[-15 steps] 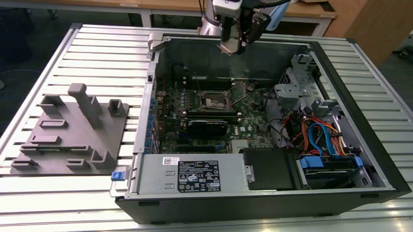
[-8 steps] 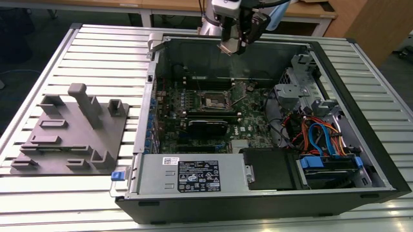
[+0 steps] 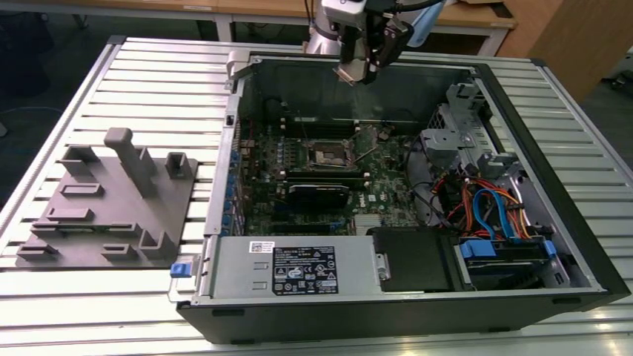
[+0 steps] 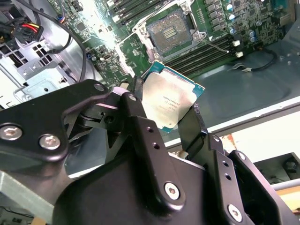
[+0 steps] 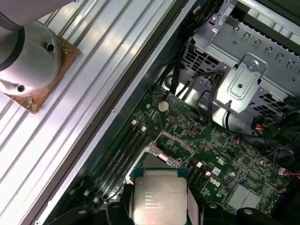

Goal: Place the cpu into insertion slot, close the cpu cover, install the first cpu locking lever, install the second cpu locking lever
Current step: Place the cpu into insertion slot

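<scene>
Holding the cpu (image 4: 171, 101) pinched by its edges, the end effector (image 3: 361, 70) hangs above the far wall of the open computer case (image 3: 583, 245), which lies on the slatted counter (image 3: 148, 81). The insertion slot (image 3: 328, 154) sits well below and apart from the cpu, with its contacts bare in the second wrist view. The first step, placing the cpu, therefore looks to be in hand and not yet far along. Seating it would call for centring the cpu over the slot, squaring it to the rim, and a level, gentle descent.

Slatted metal table (image 3: 129, 67) carries open computer case (image 3: 396, 311) and grey fixture (image 3: 109, 215)
</scene>
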Tool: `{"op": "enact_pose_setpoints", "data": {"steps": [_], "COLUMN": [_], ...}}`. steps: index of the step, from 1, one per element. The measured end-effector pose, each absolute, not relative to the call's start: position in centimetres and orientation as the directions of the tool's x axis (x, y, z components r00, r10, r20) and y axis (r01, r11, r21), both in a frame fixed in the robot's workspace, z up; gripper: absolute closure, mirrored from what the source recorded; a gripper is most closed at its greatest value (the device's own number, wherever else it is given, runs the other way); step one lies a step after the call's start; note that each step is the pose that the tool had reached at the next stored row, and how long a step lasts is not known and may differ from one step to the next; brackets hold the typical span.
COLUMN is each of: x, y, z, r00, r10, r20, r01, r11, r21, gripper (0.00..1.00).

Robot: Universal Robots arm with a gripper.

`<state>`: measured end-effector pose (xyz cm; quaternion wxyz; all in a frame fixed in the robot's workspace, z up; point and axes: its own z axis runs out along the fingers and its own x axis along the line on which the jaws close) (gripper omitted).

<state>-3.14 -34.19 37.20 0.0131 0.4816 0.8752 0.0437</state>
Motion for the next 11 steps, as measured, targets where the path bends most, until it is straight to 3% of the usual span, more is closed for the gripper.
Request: {"op": "enact_pose_setpoints", "data": {"steps": [11], "x": [-3.14], "y": [-34.19], "z": [37.2], "r00": [-0.494], "r10": [0.869], "r20": [0.019], "r01": [0.867], "r11": [0.491], "r21": [0.089], "gripper": [0.46]}}
